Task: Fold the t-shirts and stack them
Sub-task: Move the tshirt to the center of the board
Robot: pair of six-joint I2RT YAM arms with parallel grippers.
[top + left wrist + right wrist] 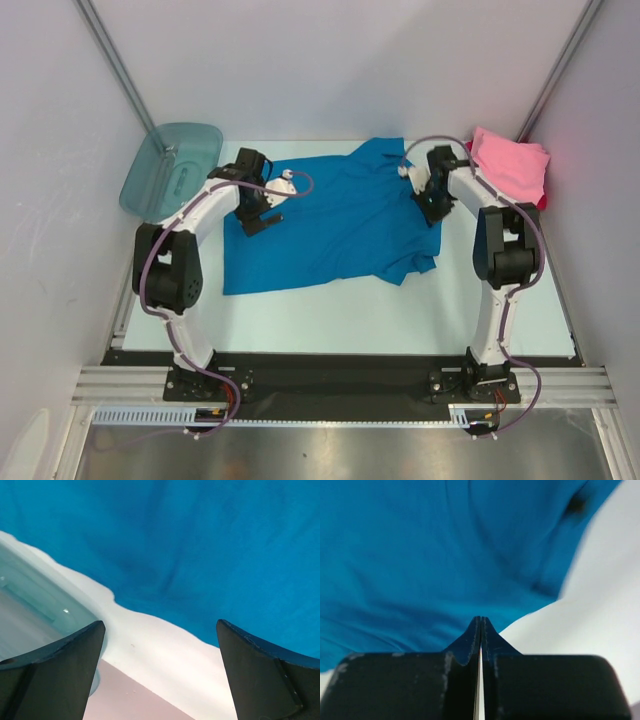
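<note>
Top external: rumpled blue cloth t-shirt (330,225).

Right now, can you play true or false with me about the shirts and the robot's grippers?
1. The blue shirt lies spread out on the table. True.
2. The pink shirt is inside the tub. False: it sits in the far right corner, and the tub is in the far left corner.
3. The left gripper is open. True.
4. The right gripper is wide open. False: its fingers are shut together, just above the edge of the blue shirt.
</note>
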